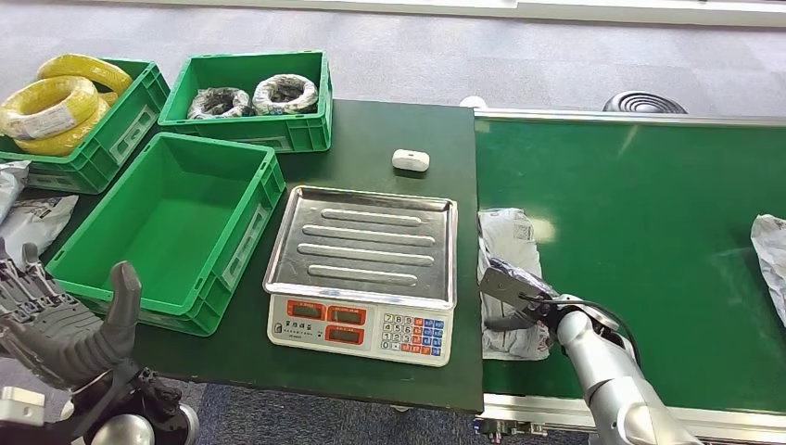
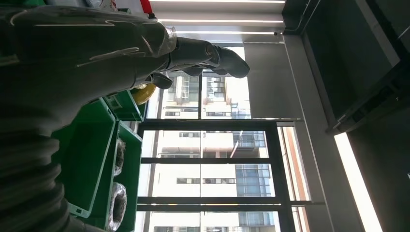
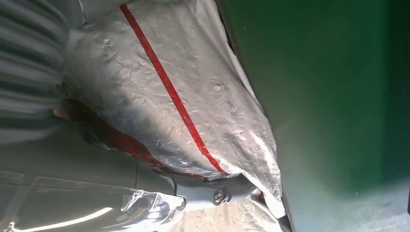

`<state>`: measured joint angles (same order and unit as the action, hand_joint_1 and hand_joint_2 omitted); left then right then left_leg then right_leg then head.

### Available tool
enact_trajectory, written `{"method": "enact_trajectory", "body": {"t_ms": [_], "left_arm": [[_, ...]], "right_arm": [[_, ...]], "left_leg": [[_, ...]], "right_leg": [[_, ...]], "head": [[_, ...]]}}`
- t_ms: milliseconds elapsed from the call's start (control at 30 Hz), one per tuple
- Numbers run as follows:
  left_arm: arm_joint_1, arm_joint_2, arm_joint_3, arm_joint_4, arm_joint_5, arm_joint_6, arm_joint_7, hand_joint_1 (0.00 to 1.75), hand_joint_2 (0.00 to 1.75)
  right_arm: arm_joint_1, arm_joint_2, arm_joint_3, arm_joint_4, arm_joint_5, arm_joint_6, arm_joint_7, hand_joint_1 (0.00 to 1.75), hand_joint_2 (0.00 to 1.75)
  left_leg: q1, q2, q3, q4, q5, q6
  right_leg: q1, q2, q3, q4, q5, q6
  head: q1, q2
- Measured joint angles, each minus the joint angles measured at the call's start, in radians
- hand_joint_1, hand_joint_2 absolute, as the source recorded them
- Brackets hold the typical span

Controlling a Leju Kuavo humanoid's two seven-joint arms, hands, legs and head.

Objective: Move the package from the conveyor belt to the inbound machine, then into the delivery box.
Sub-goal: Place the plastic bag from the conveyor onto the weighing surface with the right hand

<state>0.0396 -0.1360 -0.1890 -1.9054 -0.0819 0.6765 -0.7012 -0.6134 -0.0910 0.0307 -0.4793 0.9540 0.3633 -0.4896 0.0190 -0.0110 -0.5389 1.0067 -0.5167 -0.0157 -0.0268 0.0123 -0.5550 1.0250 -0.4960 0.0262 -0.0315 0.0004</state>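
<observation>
A grey plastic package (image 1: 507,243) lies at the left edge of the green conveyor belt (image 1: 640,232), beside the table. My right hand (image 1: 516,295) is on its near end and is open; in the right wrist view the package (image 3: 193,96), grey with a red stripe, covers the fingers. The inbound machine, an electronic scale with a bare steel tray (image 1: 366,243), stands on the table just left of the package. Left of the scale is the green delivery box (image 1: 176,222), with nothing in it. My left hand (image 1: 57,323) is raised at the table's near left corner, fingers (image 2: 212,53) apart, holding nothing.
Two green crates at the back hold yellow cable coils (image 1: 57,102) and black coils (image 1: 252,95). A small white device (image 1: 411,159) lies behind the scale. Another grey package (image 1: 771,260) rests at the belt's right edge, and grey bags (image 1: 28,215) lie at far left.
</observation>
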Motion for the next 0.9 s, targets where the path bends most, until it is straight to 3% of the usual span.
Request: {"method": "enact_trajectory", "body": {"t_ms": [67, 100, 200, 233, 800, 900], "left_arm": [[0.001, 0.001, 0.001, -0.001, 0.000, 0.000, 0.000, 0.00, 1.75], [0.001, 0.001, 0.001, -0.002, 0.000, 0.000, 0.000, 0.00, 1.75], [0.001, 0.001, 0.002, -0.002, 0.000, 0.000, 0.000, 0.00, 1.75], [0.001, 0.001, 0.002, -0.002, 0.000, 0.001, 0.000, 0.00, 1.75], [0.030, 0.002, 0.014, -0.042, -0.004, 0.010, 0.000, 0.00, 1.75], [0.039, 0.001, 0.019, -0.052, -0.010, 0.011, 0.000, 0.00, 1.75]], "right_arm": [[-0.002, 0.000, 0.003, 0.003, -0.001, 0.000, -0.001, 0.00, 1.75], [-0.003, 0.000, 0.005, 0.004, -0.001, 0.001, -0.001, 0.34, 1.75], [-0.004, -0.001, 0.010, 0.007, -0.001, 0.001, -0.002, 1.65, 1.75], [-0.004, -0.001, 0.012, 0.008, -0.002, 0.001, -0.003, 1.75, 1.75], [-0.016, 0.000, 0.026, -0.031, -0.069, -0.079, -0.001, 1.75, 1.75], [-0.011, 0.002, 0.024, -0.053, -0.089, -0.143, 0.012, 1.75, 1.75]], "left_leg": [[0.000, 0.000, 0.000, 0.000, 0.000, 0.000], [0.000, 0.000, 0.000, 0.000, 0.000, 0.000], [0.000, 0.000, 0.000, 0.000, 0.000, 0.000], [0.000, 0.000, 0.000, 0.000, 0.000, 0.000], [0.000, 0.000, -0.001, 0.000, 0.000, 0.000], [0.000, 0.000, -0.002, 0.000, 0.000, 0.000]], "right_leg": [[0.000, 0.000, 0.000, 0.000, 0.000, 0.000], [0.000, 0.000, 0.000, 0.000, 0.000, 0.000], [0.000, 0.000, 0.000, 0.000, 0.000, 0.000], [0.000, 0.000, 0.000, 0.000, 0.000, 0.000], [0.000, 0.000, -0.001, 0.000, 0.000, 0.000], [0.000, 0.000, -0.001, 0.000, 0.000, 0.000]], "head": [[0.000, 0.000], [0.000, 0.000], [0.000, 0.000], [0.000, 0.000], [0.000, 0.000], [0.000, 0.000]]}}
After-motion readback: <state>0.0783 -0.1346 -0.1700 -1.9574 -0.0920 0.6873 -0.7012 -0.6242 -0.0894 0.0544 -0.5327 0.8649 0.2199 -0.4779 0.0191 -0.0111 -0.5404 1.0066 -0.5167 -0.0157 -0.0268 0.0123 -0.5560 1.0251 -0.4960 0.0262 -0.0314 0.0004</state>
